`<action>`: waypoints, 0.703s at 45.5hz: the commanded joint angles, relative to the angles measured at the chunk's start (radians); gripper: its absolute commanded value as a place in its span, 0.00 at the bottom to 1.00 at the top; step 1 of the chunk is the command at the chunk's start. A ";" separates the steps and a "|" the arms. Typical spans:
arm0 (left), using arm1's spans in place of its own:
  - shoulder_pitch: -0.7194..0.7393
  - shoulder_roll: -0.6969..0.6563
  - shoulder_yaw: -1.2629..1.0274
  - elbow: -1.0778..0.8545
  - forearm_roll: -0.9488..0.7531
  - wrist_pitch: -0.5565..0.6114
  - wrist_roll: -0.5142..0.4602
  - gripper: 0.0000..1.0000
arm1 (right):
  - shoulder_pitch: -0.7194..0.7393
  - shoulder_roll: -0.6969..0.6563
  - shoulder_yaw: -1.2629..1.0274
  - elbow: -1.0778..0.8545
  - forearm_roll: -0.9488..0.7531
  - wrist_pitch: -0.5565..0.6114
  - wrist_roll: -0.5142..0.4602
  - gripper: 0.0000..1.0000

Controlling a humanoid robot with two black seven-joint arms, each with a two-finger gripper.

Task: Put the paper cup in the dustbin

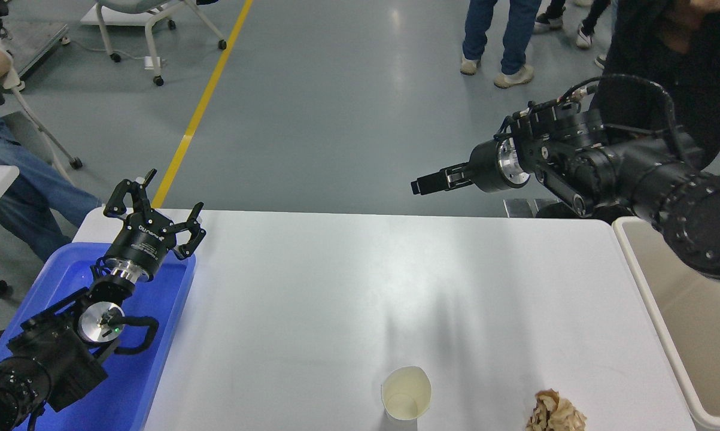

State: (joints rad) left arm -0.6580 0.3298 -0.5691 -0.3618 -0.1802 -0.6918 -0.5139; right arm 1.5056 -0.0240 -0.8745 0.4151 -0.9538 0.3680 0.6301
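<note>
The paper cup [405, 395] is small and white with a cream inside. It stands upright near the table's front edge, a little right of the middle. The dustbin [637, 267] is a large beige bin at the table's right end. My right gripper [422, 184] is held high over the table's far edge, pointing left, well above and beyond the cup. It holds nothing that shows. My left gripper [156, 200] is open and empty, parked over the far end of the blue tray.
A blue tray [156, 365] lies at the table's left end under my left arm. A crumpled brown-beige paper wad [554, 412] lies right of the cup. A person in black [665, 54] stands behind my right arm; other people stand further back and sit at the left.
</note>
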 commanded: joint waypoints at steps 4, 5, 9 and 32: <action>0.000 0.000 0.000 0.000 -0.001 0.000 0.000 1.00 | 0.084 0.024 -0.058 0.289 -0.212 0.016 0.003 0.99; 0.000 0.000 0.000 0.000 0.001 0.000 0.000 1.00 | 0.094 0.024 -0.058 0.316 -0.214 0.016 0.003 0.99; 0.000 0.000 0.000 0.000 0.001 0.000 0.000 1.00 | 0.137 0.024 -0.052 0.412 -0.214 0.028 0.005 0.99; 0.000 0.000 0.000 0.001 0.001 0.000 0.000 1.00 | 0.140 0.024 0.066 0.587 -0.220 0.128 0.005 0.99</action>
State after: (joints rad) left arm -0.6580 0.3298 -0.5691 -0.3616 -0.1800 -0.6918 -0.5139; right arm 1.6653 -0.0038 -0.8346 0.9534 -1.1629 0.4707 0.6352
